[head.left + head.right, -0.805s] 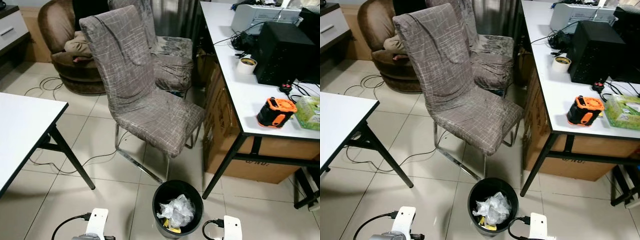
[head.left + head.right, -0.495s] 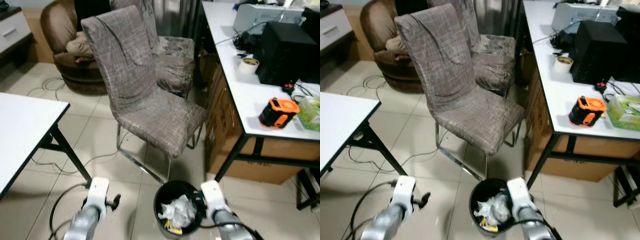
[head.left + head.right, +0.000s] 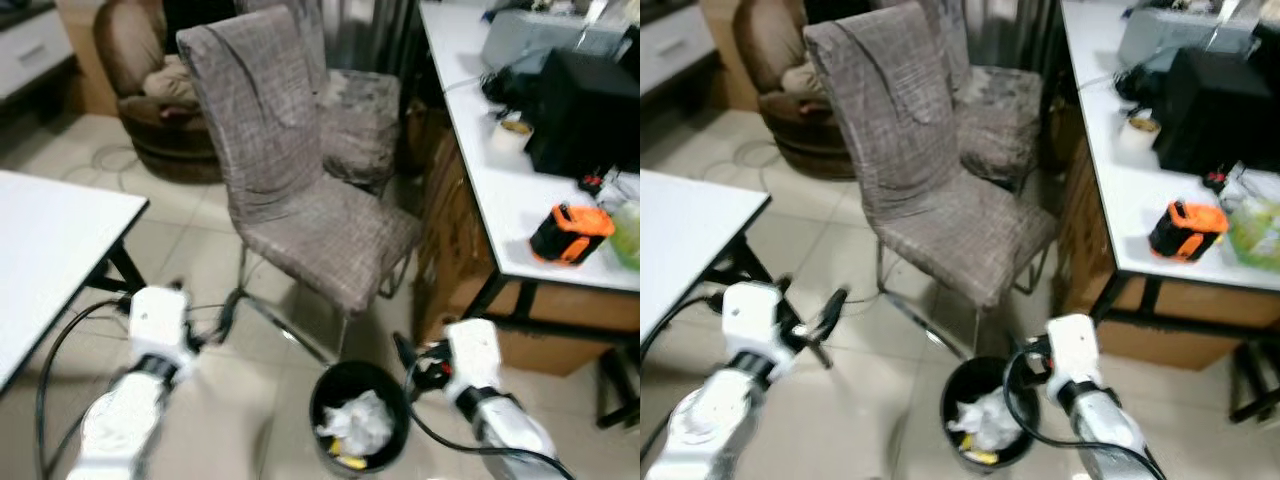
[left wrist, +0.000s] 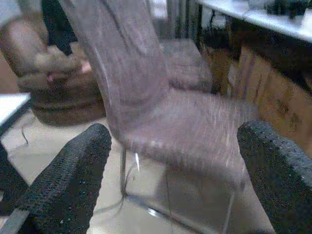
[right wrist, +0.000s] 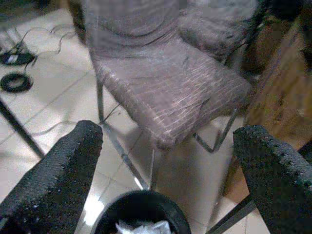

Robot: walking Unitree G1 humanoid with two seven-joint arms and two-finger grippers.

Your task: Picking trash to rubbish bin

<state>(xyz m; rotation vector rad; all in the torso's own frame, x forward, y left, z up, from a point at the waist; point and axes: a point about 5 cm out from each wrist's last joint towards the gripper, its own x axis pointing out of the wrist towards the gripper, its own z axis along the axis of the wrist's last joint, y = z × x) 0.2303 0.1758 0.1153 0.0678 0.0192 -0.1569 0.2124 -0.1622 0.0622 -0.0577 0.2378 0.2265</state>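
Note:
A black rubbish bin [image 3: 322, 400] stands on the tiled floor in front of me, below the grey chair. Crumpled white trash [image 3: 358, 420] and a yellow scrap [image 3: 345, 462] lie inside it. My right gripper [image 3: 408, 358] hangs just right of the bin's rim and a little above it, open and empty. In the right wrist view the right gripper [image 5: 165, 170] frames the bin's rim [image 5: 141, 217] and the chair seat. My left gripper [image 3: 825, 318] is raised to the left of the bin, over the floor. Its fingers [image 4: 73, 175] are spread wide with nothing between them.
A grey fabric chair [image 3: 300, 200] stands right behind the bin, a second one behind it. A white table [image 3: 50, 250] is at my left. The desk [image 3: 510, 210] at right holds an orange tool [image 3: 570, 232] and a tape roll [image 3: 512, 132]. Cables lie on the floor.
Both arms have risen from the bottom edge into view, the left one swinging out to the left, the right one up beside the bin. The camera has shifted slightly.

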